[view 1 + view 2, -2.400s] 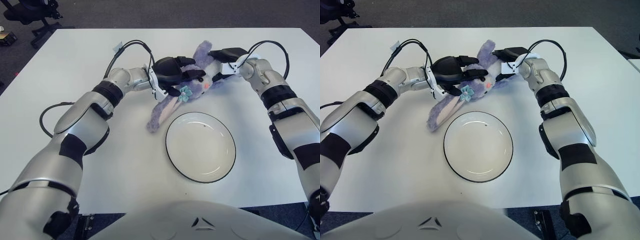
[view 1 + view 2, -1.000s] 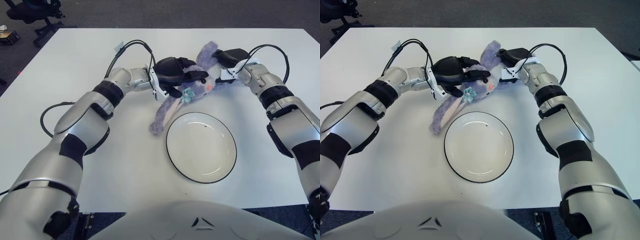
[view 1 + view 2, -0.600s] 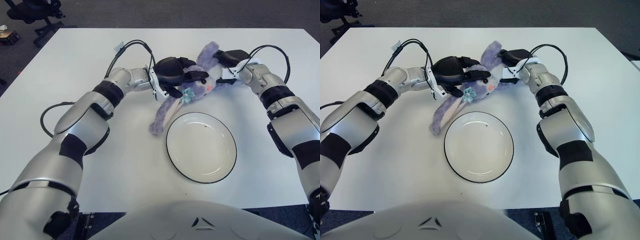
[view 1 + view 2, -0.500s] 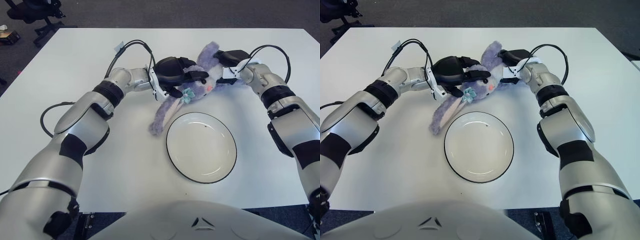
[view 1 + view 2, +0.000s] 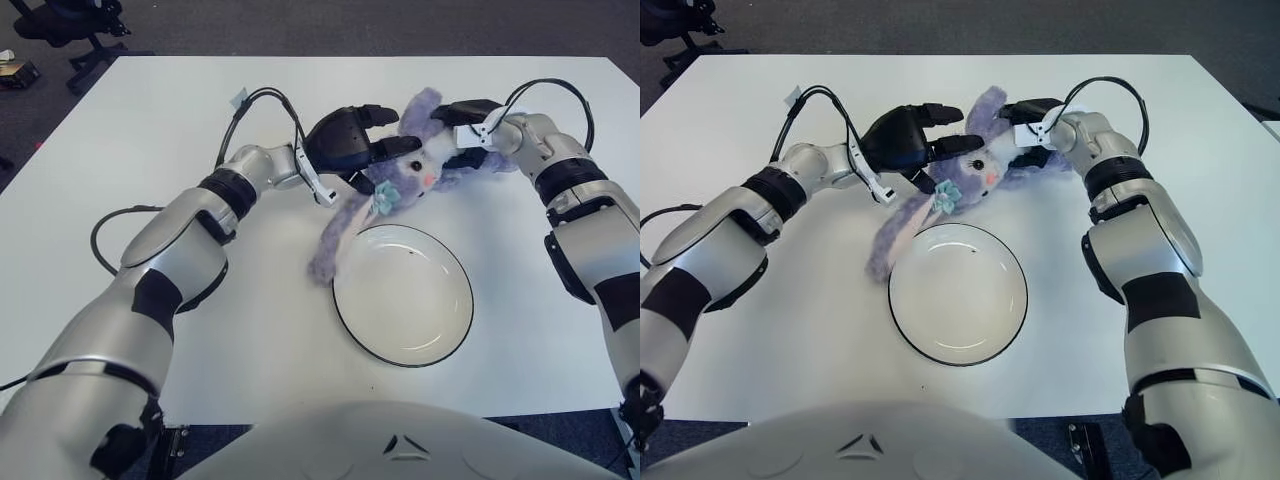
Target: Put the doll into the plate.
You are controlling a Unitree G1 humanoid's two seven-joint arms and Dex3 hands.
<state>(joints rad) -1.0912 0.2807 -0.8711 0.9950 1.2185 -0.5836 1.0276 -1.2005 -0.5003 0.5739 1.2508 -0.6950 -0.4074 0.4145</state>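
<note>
Between both hands, doll (image 5: 405, 170) partly hidden.

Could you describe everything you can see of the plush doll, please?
The doll is a fluffy lavender rabbit with a white face, pink nose and a teal flower at the base of its ear. It lies tilted just beyond the plate, one long pink-lined ear trailing down past the plate's left rim. The left hand has its fingers around its head from the left, and the right hand clasps it from the right.
</note>
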